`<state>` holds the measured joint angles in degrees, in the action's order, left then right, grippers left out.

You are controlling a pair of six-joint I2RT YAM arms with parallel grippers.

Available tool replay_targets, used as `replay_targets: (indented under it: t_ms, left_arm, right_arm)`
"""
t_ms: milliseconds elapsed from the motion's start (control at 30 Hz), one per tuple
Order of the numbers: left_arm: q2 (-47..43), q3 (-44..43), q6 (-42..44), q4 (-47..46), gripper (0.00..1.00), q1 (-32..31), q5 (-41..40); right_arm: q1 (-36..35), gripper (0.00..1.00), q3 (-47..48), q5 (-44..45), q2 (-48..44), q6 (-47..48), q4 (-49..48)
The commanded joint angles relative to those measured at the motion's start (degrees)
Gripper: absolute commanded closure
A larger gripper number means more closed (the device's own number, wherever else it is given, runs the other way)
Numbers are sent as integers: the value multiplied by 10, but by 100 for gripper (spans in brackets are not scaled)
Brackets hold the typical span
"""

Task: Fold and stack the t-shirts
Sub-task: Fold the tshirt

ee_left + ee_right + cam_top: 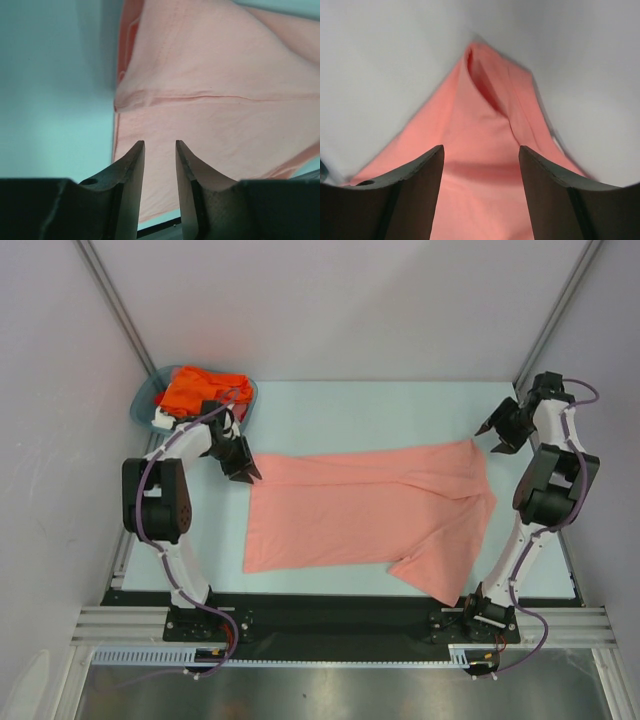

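The salmon-pink t-shirt (360, 510) lies spread across the middle of the worktop (380, 410), its long side running left to right, with a sleeve (440, 565) trailing toward the near right edge. The left gripper (245, 472) hangs over the shirt's far left corner, jaws parted a little and empty. The right gripper (492, 440) sits just beyond the far right corner, jaws spread wide, nothing between them. The main risk looks to be an uneven fold: if either gripper pinches only the top layer, or the two corners are taken at different depths, the cloth would drag skew and bunch. The loose sleeve could slip off the near edge and pull the shirt along. The orange t-shirt (195, 390) waits in the teal basket (145, 400) at the far left corner, close to the left arm's elbow, which might snag it.
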<state>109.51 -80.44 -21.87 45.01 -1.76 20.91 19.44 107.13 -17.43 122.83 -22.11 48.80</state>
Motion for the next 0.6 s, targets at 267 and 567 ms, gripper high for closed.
replay_targets:
  t_ms: [267, 567]
  left_arm:
    - [51, -37, 23, 12, 60, -3, -54]
    - [57, -33, 24, 13, 61, -3, -61]
  right_arm:
    - [-16, 33, -212, -1, -152, 37, 1]
    - [-16, 34, -264, 19, -184, 51, 9]
